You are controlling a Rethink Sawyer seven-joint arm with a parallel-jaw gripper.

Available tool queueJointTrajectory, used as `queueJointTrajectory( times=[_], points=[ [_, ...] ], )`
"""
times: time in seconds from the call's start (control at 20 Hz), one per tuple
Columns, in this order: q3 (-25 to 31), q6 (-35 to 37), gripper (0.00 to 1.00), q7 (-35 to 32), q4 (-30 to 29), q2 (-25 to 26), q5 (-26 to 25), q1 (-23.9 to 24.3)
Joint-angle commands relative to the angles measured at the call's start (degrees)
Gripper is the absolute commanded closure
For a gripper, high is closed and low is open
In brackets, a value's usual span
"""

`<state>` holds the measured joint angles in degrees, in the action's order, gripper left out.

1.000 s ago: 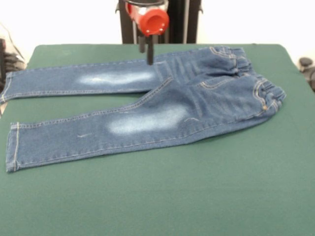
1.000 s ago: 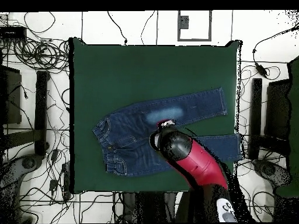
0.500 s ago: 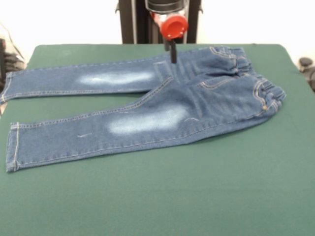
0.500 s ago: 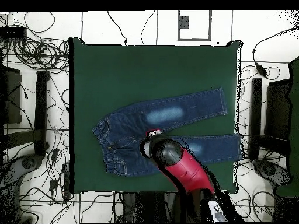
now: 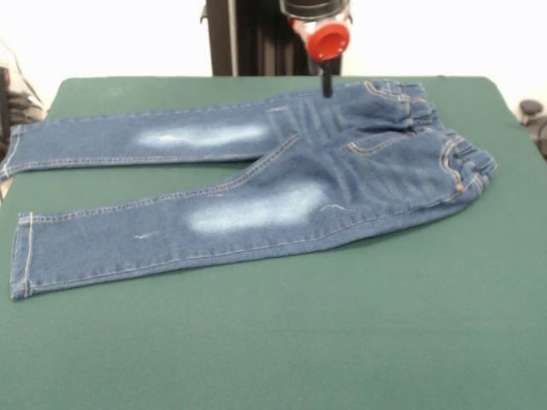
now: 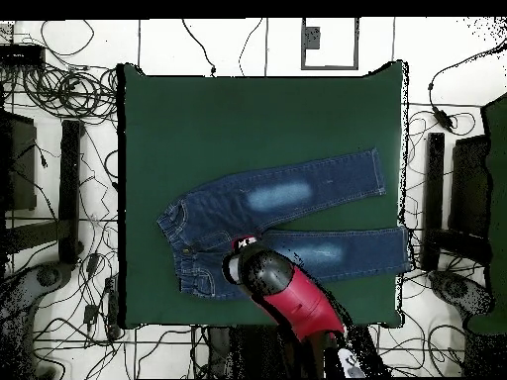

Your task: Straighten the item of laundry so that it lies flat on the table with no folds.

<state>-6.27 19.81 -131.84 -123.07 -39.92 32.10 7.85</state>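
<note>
One table (image 5: 359, 342), green felt. Jeans (image 5: 282, 184) lie across its far half, both legs spread out leftward in the front view, gathered waistband at right with some bunching. Gripper (image 5: 326, 85) over the upper hip area; opening can't be read.

Arm (image 6: 292, 297) hides jeans' (image 6: 213, 233) hip — hand (image 5: 326, 85) state unclear.
</note>
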Motion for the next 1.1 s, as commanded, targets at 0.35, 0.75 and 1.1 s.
queueJointTrajectory(
  times=[0.35,0.75,1.1],
  points=[
    [17.2,-10.4,0.00,-16.7,-11.7,0.9,11.5,-0.6],
    [26.5,-21.0,0.00,-19.3,-12.9,7.8,8.6,5.8],
    [26.2,-23.1,0.00,-20.5,-12.7,11.6,8.5,4.7]
  ],
)
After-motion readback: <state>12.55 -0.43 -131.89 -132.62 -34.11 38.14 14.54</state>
